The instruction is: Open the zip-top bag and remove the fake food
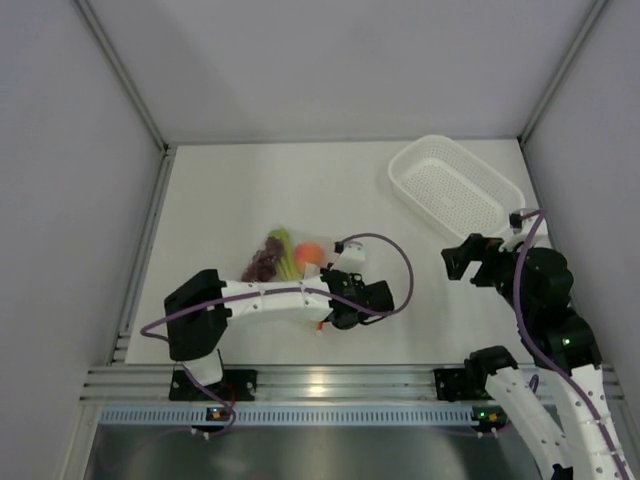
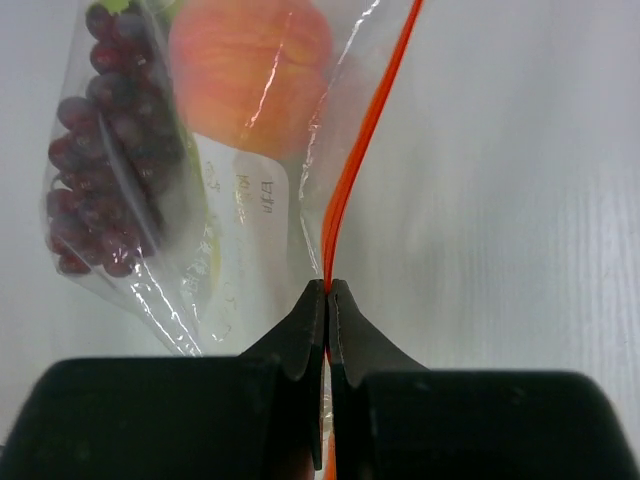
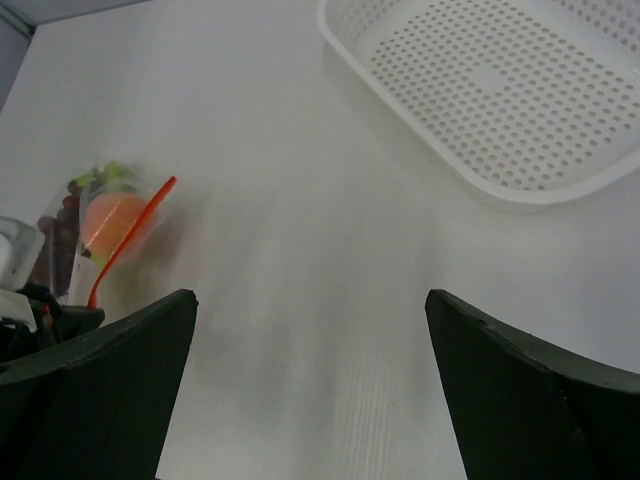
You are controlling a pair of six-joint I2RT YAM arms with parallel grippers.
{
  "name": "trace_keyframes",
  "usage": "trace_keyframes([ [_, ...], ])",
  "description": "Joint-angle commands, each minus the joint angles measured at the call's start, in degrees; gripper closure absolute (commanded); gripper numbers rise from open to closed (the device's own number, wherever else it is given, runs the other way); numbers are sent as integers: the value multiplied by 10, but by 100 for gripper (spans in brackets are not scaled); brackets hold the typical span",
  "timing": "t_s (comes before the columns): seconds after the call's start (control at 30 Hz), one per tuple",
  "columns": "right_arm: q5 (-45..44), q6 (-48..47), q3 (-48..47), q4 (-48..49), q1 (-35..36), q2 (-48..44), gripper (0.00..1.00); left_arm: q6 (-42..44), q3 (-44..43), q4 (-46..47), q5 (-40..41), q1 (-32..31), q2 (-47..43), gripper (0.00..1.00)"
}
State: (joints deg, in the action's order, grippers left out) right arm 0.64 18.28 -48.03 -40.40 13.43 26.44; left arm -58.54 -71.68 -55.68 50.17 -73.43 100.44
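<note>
The clear zip-top bag [image 1: 287, 262] lies on the table left of centre, with a dark grape bunch [image 1: 262, 266], a green stalk [image 1: 286, 254] and an orange-pink fruit [image 1: 309, 254] inside. In the left wrist view the bag [image 2: 250, 210] shows the grapes [image 2: 105, 150], the fruit [image 2: 250, 70] and its orange zipper strip [image 2: 360, 150]. My left gripper [image 2: 328, 285] is shut on the zipper strip at the bag's near end; it also shows in the top view [image 1: 330, 305]. My right gripper [image 3: 310, 300] is open and empty above the table, right of the bag [image 3: 110, 225].
A white perforated basket [image 1: 455, 185] stands at the back right and also shows in the right wrist view [image 3: 500, 90]. Grey walls enclose the table on the left, back and right. A metal rail runs along the near edge [image 1: 330, 385].
</note>
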Motion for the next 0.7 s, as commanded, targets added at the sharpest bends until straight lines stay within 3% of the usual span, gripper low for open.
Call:
trace_keyframes([
  [0.0,82,14,14,55,5,3,1,9,-41,-7,41,21,-60,100],
  [0.13,175,41,30,109,5,26,1,14,-71,-5,41,51,-119,100],
  [0.23,293,69,65,209,5,48,1,13,-97,-5,61,67,-156,100],
  [0.27,363,87,88,292,5,56,0,12,-104,-4,66,71,-163,100],
  [0.33,393,138,108,364,15,84,1,6,-129,-4,89,72,-179,100],
  [0.47,315,111,96,399,100,134,0,-38,-151,-3,122,72,-205,100],
  [0.67,184,52,84,450,276,186,5,-200,-116,-1,131,73,-270,100],
])
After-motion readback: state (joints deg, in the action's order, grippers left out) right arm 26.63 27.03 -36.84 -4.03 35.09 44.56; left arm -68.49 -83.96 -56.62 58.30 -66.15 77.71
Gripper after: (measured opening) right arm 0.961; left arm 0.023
